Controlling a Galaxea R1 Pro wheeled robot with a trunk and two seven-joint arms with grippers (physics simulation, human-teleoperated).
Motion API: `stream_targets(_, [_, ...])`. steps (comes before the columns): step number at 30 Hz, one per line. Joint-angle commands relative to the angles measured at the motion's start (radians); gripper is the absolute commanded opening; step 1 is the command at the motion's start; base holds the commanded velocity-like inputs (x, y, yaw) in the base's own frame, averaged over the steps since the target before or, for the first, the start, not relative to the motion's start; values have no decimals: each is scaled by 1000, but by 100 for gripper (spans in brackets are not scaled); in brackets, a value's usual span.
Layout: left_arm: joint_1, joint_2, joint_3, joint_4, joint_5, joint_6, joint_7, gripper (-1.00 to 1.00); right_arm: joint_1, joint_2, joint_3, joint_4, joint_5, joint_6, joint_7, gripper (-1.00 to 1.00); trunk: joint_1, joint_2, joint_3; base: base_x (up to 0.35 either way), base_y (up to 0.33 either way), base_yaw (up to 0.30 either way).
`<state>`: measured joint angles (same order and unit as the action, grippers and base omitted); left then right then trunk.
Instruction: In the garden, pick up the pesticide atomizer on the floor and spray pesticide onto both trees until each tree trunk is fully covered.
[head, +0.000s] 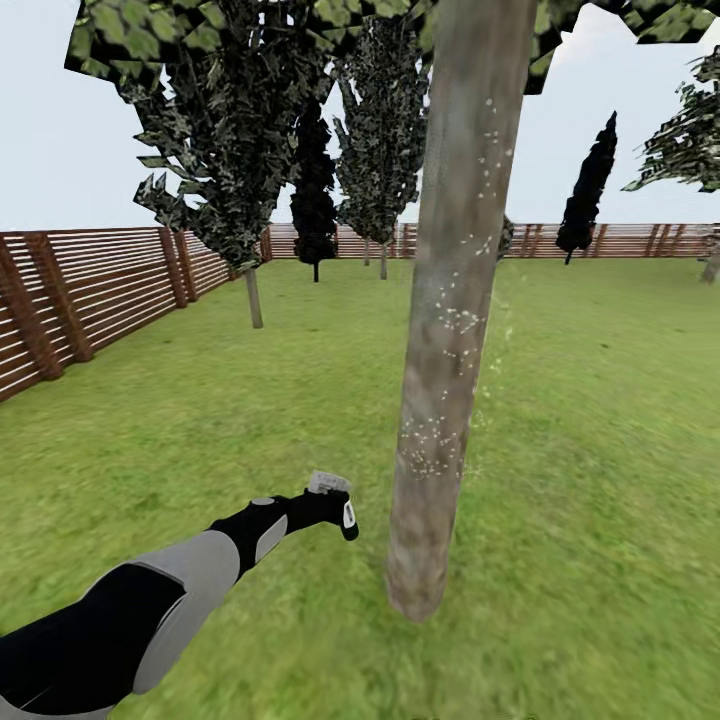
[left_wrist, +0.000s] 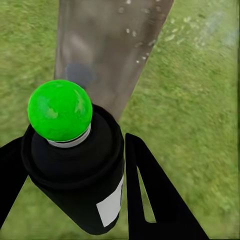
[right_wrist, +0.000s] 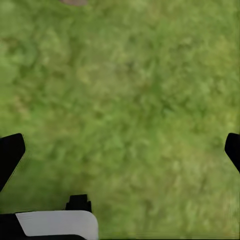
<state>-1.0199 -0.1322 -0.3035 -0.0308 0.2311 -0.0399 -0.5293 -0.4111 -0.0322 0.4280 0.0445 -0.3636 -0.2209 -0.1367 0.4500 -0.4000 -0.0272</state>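
Here, atomizer (left_wrist: 75, 165) in left gripper (left_wrist: 70, 195).

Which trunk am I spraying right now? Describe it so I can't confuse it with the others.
It is the thick grey-brown tree trunk rising from the lawn nearest the camera, just beyond the atomizer in the left gripper. Unlike the thinner trees by the fence, white specks dot its bark.
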Motion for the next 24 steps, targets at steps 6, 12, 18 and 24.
stream_targets(6, [0,0,2,0,0,0,0,-100,0,0,0,0,0,0,0,100,0,0,0,2,345,-289])
stream_targets(12, [0,0,1,0,0,0,0,-100,0,0,0,0,0,0,0,100,0,0,0,55,345,-291])
stream_targets(18, [1,0,1,0,0,0,0,-100,0,0,0,0,0,0,0,100,0,0,0,83,345,-288])
stream_targets(24, [0,0,2,0,0,1,0,-100,0,0,0,0,0,0,0,100,0,0,0,92,345,-97])
